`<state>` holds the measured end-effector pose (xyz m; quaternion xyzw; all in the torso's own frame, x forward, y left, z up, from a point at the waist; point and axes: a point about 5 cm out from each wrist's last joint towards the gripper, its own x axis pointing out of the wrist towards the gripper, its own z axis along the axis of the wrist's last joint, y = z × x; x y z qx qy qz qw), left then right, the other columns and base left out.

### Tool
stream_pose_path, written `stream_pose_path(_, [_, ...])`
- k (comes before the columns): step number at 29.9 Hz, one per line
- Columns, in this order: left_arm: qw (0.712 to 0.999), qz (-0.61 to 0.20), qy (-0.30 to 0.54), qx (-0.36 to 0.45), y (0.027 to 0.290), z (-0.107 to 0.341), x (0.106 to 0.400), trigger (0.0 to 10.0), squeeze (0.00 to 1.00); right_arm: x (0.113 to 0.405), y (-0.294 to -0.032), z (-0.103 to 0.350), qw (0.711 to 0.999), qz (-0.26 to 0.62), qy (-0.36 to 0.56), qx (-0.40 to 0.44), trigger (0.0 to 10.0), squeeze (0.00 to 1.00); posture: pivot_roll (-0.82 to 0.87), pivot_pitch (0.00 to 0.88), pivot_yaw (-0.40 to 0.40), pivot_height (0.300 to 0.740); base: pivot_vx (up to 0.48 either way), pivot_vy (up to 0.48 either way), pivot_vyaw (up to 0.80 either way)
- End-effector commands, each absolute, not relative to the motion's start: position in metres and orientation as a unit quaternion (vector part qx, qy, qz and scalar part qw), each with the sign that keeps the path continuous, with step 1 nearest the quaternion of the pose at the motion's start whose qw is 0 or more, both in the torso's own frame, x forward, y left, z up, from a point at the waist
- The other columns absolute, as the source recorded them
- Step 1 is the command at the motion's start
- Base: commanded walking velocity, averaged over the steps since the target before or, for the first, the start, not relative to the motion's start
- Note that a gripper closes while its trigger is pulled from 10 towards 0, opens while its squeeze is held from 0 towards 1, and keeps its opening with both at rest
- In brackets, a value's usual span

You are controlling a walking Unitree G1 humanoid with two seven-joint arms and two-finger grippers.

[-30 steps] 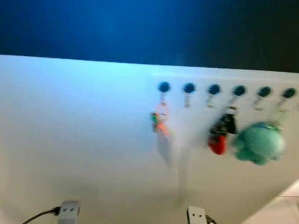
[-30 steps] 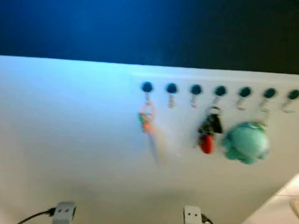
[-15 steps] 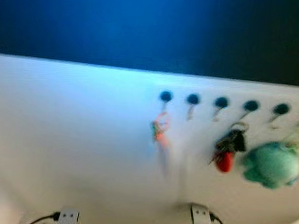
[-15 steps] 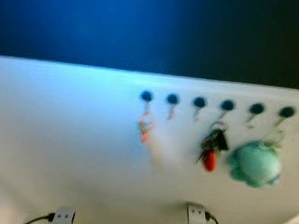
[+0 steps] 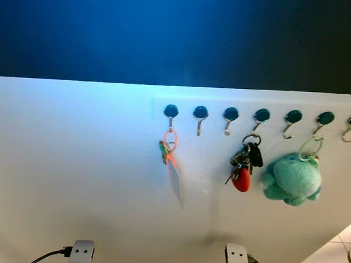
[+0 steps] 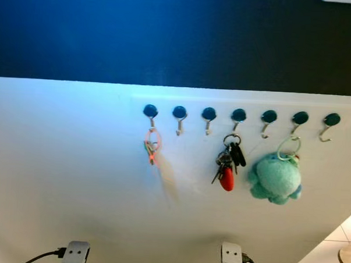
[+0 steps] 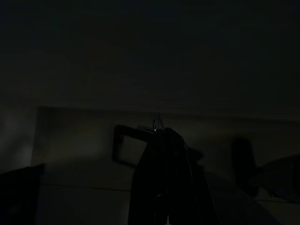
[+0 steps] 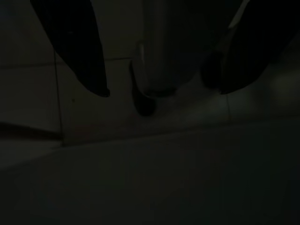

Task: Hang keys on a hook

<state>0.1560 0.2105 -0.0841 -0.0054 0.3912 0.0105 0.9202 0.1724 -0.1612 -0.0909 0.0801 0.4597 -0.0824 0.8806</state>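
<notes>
A row of dark-headed metal hooks [image 5: 200,113] runs along the white wall panel [image 5: 75,162]. A small key set on an orange ring [image 5: 169,145] hangs from the leftmost hook, with a pale tag below it. Three hooks further right hangs a bunch of black keys with a red fob [image 5: 244,166]. A teal plush keychain [image 5: 292,179] hangs beside that. In the dark left wrist view my left gripper [image 7: 164,136] has its fingers pressed together, holding a small metal ring at the tips. My right gripper [image 8: 163,90] hangs open above floor tiles.
Several hooks are bare, among them the two [image 6: 209,114] between the orange-ring keys and the black bunch. A dark blue wall [image 5: 180,32] rises above the white panel. Two white parts of my arms with cables [image 5: 81,252] [image 5: 236,259] show low in front of the wall. Tiled floor [image 5: 348,238] shows at the lower right.
The head views have shifted and sharpened, so the camera moved. All three hanging items stay on the same hooks.
</notes>
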Motion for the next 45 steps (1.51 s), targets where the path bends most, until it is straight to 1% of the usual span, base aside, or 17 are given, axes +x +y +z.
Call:
stream_pose_path(1, [0.924, 0.006, 0.381, -0.009, 0.204, -0.082, 0.162, 10.0, 0.00, 0.168, -0.163, -0.092, 0.877, -0.110, 0.458, 0.092, 10.0, 0.00, 0.03, 0.037, 0.030, 0.740, 0.000, 0.000, 0.00])
stream_pose_path(6, [0.930, 0.005, 0.368, -0.013, 0.204, -0.078, 0.171, 10.0, 0.00, 0.167, -0.164, -0.093, 0.878, -0.111, 0.457, 0.090, 10.0, 0.00, 0.03, 0.042, 0.028, 0.740, -0.160, 0.000, 0.00])
stream_pose_path(23, [0.940, -0.003, 0.341, -0.018, 0.209, -0.072, 0.179, 10.0, 0.00, 0.168, -0.164, -0.092, 0.880, -0.097, 0.456, 0.088, 10.0, 0.00, 0.03, 0.060, 0.020, 0.740, -0.315, 0.000, 0.00])
stream_pose_path(38, [0.952, -0.020, 0.305, -0.018, 0.197, -0.064, 0.190, 10.0, 0.00, 0.172, -0.158, -0.091, 0.882, -0.073, 0.459, 0.079, 10.0, 0.00, 0.04, 0.072, 0.022, 0.740, -0.369, 0.000, 0.00])
stream_pose_path(39, [0.953, -0.022, 0.302, -0.018, 0.196, -0.063, 0.190, 10.0, 0.00, 0.168, -0.163, -0.093, 0.879, -0.074, 0.464, 0.078, 10.0, 0.00, 0.05, 0.074, 0.023, 0.740, -0.390, 0.000, 0.00])
stream_pose_path(41, [0.954, -0.023, 0.299, -0.017, 0.196, -0.062, 0.191, 10.0, 0.00, 0.161, -0.192, -0.092, 0.880, -0.084, 0.461, 0.073, 10.0, 0.00, 0.05, 0.076, 0.024, 0.740, -0.390, 0.000, 0.00])
stream_pose_path(44, [0.954, -0.025, 0.297, -0.016, 0.196, -0.061, 0.192, 10.0, 0.00, 0.162, -0.199, -0.091, 0.885, -0.082, 0.453, 0.070, 10.0, 0.00, 0.05, 0.076, 0.024, 0.740, -0.391, 0.000, 0.00])
stream_pose_path(45, [0.955, -0.025, 0.296, -0.016, 0.195, -0.061, 0.192, 10.0, 0.00, 0.163, -0.198, -0.090, 0.886, -0.081, 0.451, 0.069, 10.0, 0.00, 0.05, 0.075, 0.023, 0.740, -0.390, 0.000, 0.00])
